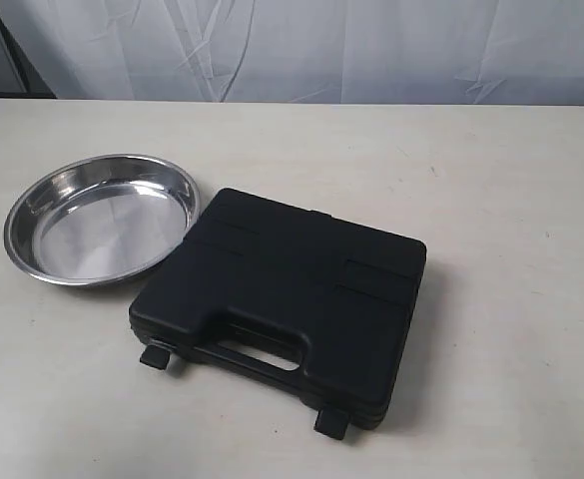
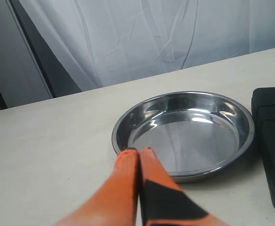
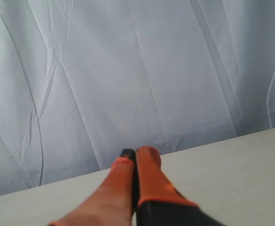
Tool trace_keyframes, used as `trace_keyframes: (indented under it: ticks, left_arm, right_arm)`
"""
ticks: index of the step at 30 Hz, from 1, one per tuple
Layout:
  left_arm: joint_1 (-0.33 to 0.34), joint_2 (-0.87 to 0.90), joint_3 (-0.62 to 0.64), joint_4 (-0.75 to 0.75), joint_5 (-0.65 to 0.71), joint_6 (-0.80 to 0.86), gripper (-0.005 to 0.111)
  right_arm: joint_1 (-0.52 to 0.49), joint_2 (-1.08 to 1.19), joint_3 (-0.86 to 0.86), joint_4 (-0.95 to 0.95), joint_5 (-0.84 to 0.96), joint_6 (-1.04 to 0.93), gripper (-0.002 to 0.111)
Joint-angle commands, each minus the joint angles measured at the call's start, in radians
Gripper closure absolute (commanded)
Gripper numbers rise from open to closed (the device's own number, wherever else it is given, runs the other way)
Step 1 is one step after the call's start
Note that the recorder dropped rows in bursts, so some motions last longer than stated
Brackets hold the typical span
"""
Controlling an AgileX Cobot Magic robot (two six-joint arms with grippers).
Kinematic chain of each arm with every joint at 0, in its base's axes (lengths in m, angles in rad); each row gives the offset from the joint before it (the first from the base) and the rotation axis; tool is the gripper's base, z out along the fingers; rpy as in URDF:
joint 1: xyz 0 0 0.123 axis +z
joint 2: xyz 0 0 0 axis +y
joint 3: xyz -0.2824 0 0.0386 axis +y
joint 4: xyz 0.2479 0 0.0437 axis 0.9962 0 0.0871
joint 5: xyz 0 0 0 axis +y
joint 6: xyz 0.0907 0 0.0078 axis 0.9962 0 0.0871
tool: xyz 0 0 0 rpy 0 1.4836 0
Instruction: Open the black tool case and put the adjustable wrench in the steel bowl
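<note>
The black tool case (image 1: 282, 299) lies closed on the table, handle slot and both latches toward the near edge; its corner (image 2: 272, 141) also shows in the left wrist view. The steel bowl (image 1: 102, 218) sits empty just left of the case and touches or nearly touches it. In the left wrist view the bowl (image 2: 184, 134) lies just beyond my left gripper (image 2: 138, 151), whose orange fingers are pressed together on nothing. My right gripper (image 3: 136, 155) is shut too, pointing at the white curtain over bare table. The adjustable wrench is hidden. Neither gripper appears in the exterior view.
A white curtain (image 1: 301, 45) hangs along the table's (image 1: 511, 200) far edge. A dark vertical post (image 2: 31, 52) stands at the curtain's side in the left wrist view.
</note>
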State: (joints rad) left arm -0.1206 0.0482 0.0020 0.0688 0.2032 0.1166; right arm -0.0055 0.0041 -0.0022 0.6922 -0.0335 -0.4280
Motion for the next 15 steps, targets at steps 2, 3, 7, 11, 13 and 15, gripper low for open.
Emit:
trace_keyframes:
  ticks: [2,3,7,11,13,15]
  left_arm:
    - [-0.001,-0.007,-0.002,0.001,-0.009,-0.004,0.106]
    - [-0.001,-0.007,-0.002,0.001,-0.009,-0.004,0.106]
    - [-0.001,-0.007,-0.002,0.001,-0.009,-0.004,0.106]
    - [-0.001,-0.007,-0.002,0.001,-0.009,-0.004,0.106]
    - [-0.001,-0.007,-0.002,0.001,-0.009,-0.004,0.106]
    - [-0.001,-0.007,-0.002,0.001,-0.009,-0.004,0.106]
  right_arm:
    - [-0.006,-0.004,0.002,0.002,-0.002,-0.002,0.109]
    - [-0.006,-0.004,0.002,0.002,-0.002,-0.002,0.109]
    - [-0.006,-0.004,0.002,0.002,-0.002,-0.002,0.109]
    - [-0.006,-0.004,0.002,0.002,-0.045,-0.002,0.109]
    - [-0.006,-0.004,0.002,0.036,-0.101,0.029,0.109]
    - [-0.006,-0.004,0.002,0.147,-0.157,0.159,0.109]
